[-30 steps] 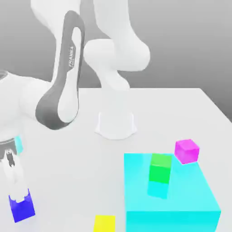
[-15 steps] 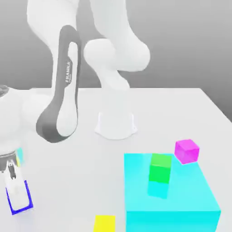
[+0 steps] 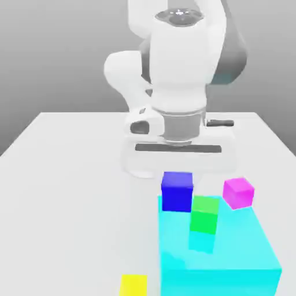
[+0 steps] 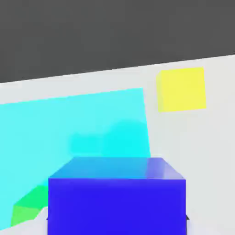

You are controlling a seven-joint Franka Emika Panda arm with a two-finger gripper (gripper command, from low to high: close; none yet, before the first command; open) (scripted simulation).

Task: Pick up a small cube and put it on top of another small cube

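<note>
Dark blue small cube (image 3: 177, 191) clamped under downward-pointing gripper (image 3: 177, 173) (beside green cube (image 3: 204, 214))

Small cube (image 3: 177, 191) (image 4: 117, 195): we see a plain dark blue cube with sharp edges.
Pose: we find it upright and level.
Place: we see it directly under the arm's hand, close up against the hand camera, at the big cyan block's rear edge.
</note>
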